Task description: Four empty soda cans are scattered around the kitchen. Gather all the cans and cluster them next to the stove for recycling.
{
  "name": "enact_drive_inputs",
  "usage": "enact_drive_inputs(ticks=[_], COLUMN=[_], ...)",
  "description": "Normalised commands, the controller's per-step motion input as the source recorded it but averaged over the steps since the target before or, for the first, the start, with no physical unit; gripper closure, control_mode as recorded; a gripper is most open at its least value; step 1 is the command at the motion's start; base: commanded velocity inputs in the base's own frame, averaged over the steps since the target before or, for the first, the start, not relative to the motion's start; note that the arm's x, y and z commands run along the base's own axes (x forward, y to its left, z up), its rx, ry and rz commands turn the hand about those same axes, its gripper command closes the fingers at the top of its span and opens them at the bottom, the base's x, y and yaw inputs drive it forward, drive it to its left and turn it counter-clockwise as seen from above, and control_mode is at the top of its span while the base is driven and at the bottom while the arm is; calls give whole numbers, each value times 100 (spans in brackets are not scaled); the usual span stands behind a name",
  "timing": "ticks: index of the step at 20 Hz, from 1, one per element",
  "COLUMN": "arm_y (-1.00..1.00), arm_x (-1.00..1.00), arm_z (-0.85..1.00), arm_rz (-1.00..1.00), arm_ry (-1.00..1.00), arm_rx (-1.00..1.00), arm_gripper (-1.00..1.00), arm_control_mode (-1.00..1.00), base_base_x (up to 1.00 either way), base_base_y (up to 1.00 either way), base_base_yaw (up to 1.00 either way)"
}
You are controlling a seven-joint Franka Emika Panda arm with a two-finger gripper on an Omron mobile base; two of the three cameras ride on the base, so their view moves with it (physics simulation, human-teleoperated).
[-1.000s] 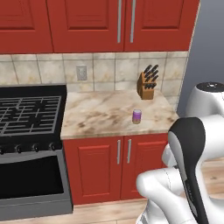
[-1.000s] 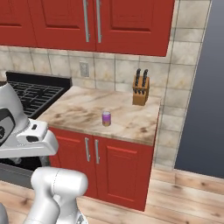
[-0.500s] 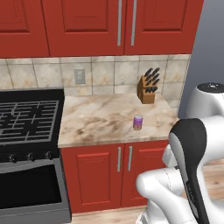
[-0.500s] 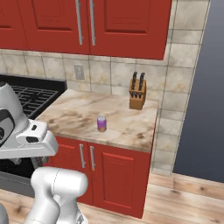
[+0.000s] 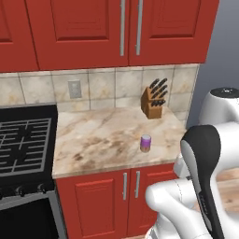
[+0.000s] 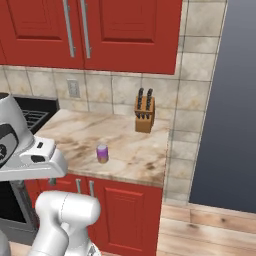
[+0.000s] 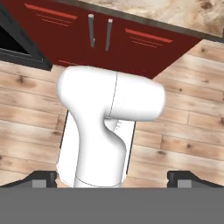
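Pincer [image 7: 112, 178] spread wide, nothing held, aimed at floor since arm is stowed | purple can [image 5: 146, 143] stood upright on counter [image 5: 102, 140] right of stove [image 5: 23, 149], near front edge, not yet clustered beside it

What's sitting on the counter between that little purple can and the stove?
Nothing: between the purple can and the stove lies bare marble counter, clearest in the left base view.

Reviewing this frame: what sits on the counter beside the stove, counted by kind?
Purple soda can: 1
Knife block: 1
Total: 2 things on the marble counter, both right of the stove.
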Motion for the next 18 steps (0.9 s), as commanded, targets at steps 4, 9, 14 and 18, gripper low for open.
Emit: enact_drive_inputs(ticks=[4, 9, 14, 18], arm_y=[0, 6, 4, 4], arm_x=[0, 59, 74, 69], arm_z=[0, 20, 6, -5], arm_rz=[0, -14, -12, -8], arm_ry=[0, -7, -4, 0], arm_rx=[0, 8, 8, 4], arm_gripper=[-100, -100, -100, -100], arm_control_mode=[100, -100, -100, -100], base_base_x=[46, 0, 0, 0], base_base_y=[9, 0, 0, 0], base_base_yaw=[-13, 0, 0, 0])
